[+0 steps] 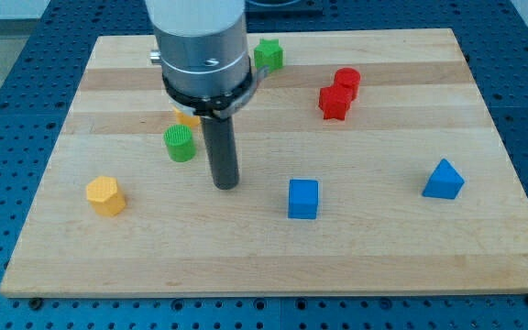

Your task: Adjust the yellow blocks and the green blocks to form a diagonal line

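A yellow hexagonal block [105, 195] sits near the view's left edge of the wooden board [273, 257]. A green round block [180, 143] lies up and right of it. A second yellow block [187, 118] is mostly hidden behind the arm, just above the green round one. A green block [268, 55] sits near the view's top, partly behind the arm. My tip [225, 186] rests on the board, right of and slightly below the green round block, apart from it.
A red round block [346, 80] and a red block [334, 103] touch each other at the upper right. A blue cube [302, 199] lies right of my tip. A blue triangular block [443, 180] sits at the view's right.
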Controlling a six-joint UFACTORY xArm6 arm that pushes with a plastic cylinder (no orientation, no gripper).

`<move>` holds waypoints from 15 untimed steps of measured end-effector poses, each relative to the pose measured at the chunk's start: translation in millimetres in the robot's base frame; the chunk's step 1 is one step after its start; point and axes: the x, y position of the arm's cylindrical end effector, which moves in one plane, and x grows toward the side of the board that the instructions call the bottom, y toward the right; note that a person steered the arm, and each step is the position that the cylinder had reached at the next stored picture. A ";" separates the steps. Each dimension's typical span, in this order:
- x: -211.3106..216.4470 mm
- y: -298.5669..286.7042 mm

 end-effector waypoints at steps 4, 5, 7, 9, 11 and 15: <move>-77.2 -110.9; -91.3 -59.8; -109.0 -17.2; -129.7 -54.4; -147.7 -16.8; -243.1 -3.6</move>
